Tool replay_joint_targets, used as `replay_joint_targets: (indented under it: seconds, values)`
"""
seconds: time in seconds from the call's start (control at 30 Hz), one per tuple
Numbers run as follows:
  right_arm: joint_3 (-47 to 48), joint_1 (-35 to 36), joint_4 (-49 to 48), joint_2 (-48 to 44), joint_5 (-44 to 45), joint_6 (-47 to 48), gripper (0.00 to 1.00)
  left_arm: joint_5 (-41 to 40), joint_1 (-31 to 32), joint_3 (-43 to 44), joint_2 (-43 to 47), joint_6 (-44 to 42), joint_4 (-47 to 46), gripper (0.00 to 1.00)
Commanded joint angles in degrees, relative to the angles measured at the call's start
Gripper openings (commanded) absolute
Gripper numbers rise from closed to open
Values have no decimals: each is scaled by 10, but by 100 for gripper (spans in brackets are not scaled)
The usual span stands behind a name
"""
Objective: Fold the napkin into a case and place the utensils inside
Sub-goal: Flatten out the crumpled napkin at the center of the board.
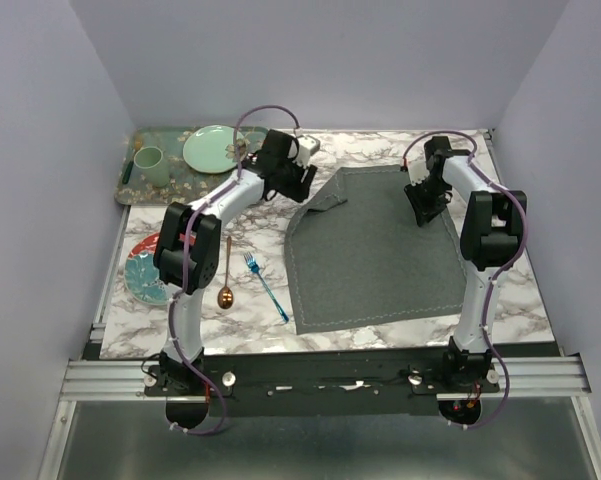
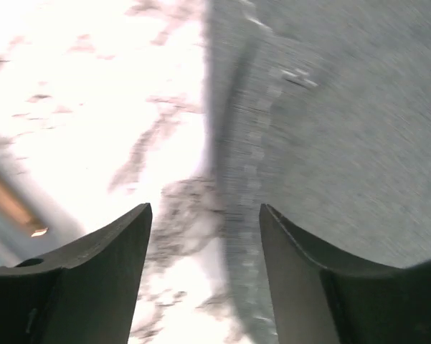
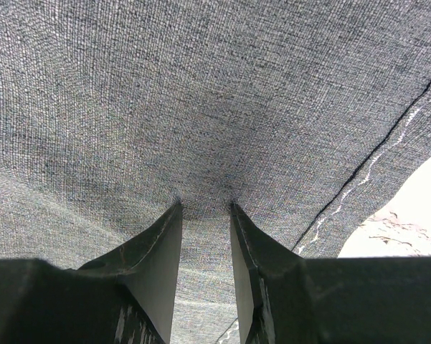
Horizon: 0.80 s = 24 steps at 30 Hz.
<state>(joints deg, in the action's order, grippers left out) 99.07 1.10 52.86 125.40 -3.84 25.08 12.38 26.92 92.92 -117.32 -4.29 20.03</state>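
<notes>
The napkin (image 1: 380, 250), soft and limp, lies centre-right on the desk (image 1: 242, 335); take it by the hem. The right hand (image 3: 204, 204), nearly closed, rests on it at one o'clock. The left hand (image 2: 204, 211) hangs wide open, empty, at eleven.

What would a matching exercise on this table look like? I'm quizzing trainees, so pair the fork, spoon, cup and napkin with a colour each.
Things:
1. fork
2. spoon
3. cup
4. napkin

Colours:
A. dark grey
B. pale green
C. bright blue
D. copper

Pairs: 1-C, 2-D, 3-B, 4-A
</notes>
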Motion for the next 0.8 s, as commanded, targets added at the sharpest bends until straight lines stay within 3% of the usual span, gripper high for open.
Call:
replay_joint_targets:
  seconds: [0.0,0.17,0.33,0.77]
  values:
    - [-5,-3,20,-8,-5,-1,41,17,-38,81,-25,10,3,62]
    - [-7,-3,21,-9,-7,-5,41,91,-31,161,-76,26,26,59]
    - [-6,-3,23,-7,-9,-6,41,147,-25,212,-141,58,48,64]
    - [-4,-3,26,-5,-14,-6,41,149,0,242,-206,75,69,64]
